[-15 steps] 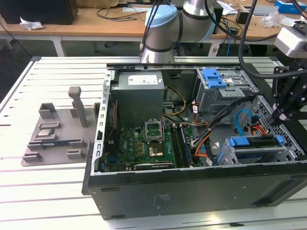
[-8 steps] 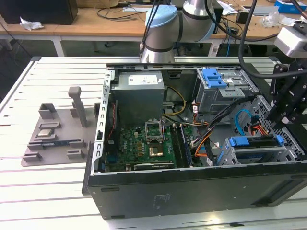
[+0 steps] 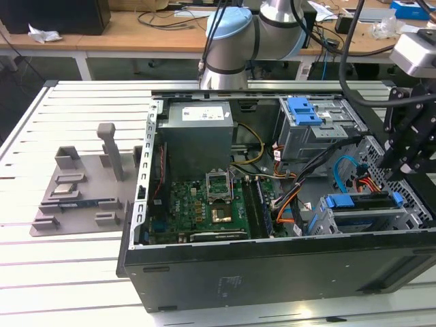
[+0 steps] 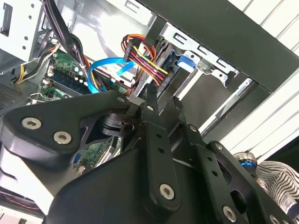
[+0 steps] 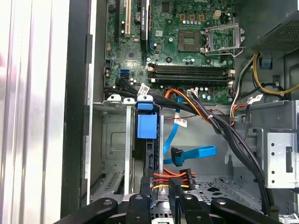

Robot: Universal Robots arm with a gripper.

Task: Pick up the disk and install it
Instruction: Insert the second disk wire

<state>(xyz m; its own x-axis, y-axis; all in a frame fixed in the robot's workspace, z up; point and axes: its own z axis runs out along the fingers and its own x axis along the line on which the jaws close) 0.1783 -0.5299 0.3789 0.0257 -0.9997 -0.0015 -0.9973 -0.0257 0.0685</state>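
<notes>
Exterior view has my tool (image 3: 407, 153) hanging over the open computer case (image 3: 272, 272) at its right end, above the drive cage (image 3: 354, 218). The disk (image 3: 364, 204) sits in that cage, blue rails showing, cables (image 5: 175, 177) unplugged. Whether my tool's fingers are open, I cannot tell.

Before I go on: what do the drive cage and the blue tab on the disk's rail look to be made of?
The drive cage looks like bare sheet metal: matte grey, thin folded edges, punched holes. The blue tab on the disk looks like moulded plastic: uniform saturated colour, soft sheen, rounded corners. Both are judged by look alone.
</notes>
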